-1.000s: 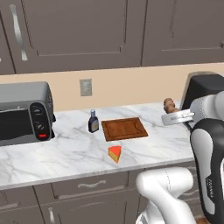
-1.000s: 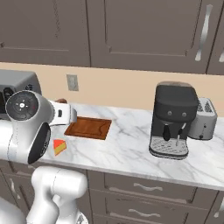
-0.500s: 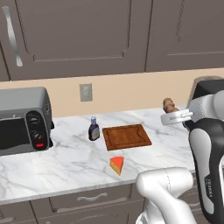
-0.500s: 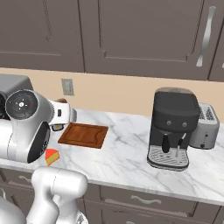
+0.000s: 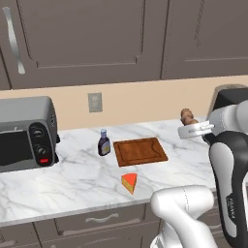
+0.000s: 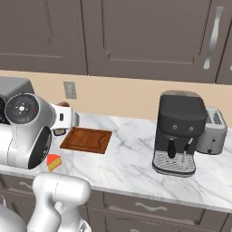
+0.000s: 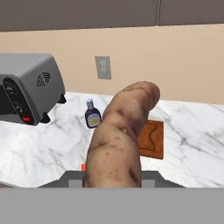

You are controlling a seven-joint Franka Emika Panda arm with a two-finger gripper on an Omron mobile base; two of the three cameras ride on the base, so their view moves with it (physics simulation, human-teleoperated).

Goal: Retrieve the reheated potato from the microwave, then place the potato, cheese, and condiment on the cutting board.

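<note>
My gripper (image 5: 193, 129) is shut on the potato (image 5: 187, 115), a long brown spud that rises up the middle of the hand view (image 7: 120, 140). It hangs above the counter, just right of the cutting board (image 5: 140, 150), a reddish-brown board with a raised rim. The condiment (image 5: 103, 143), a dark bottle with a pale label, stands upright off the board's left edge. The cheese (image 5: 130, 183), an orange wedge, lies on the marble in front of the board. The microwave is in view.
The silver microwave with round knobs sits at the counter's left end. In the right base view a black coffee machine (image 6: 180, 133) and a small toaster (image 6: 213, 131) stand to the board's right. Wall cabinets hang overhead.
Both base views have shifted a little, so the counter sits lower in the pictures: the camera moved. The potato stays in the gripper, and nothing on the counter has moved.
</note>
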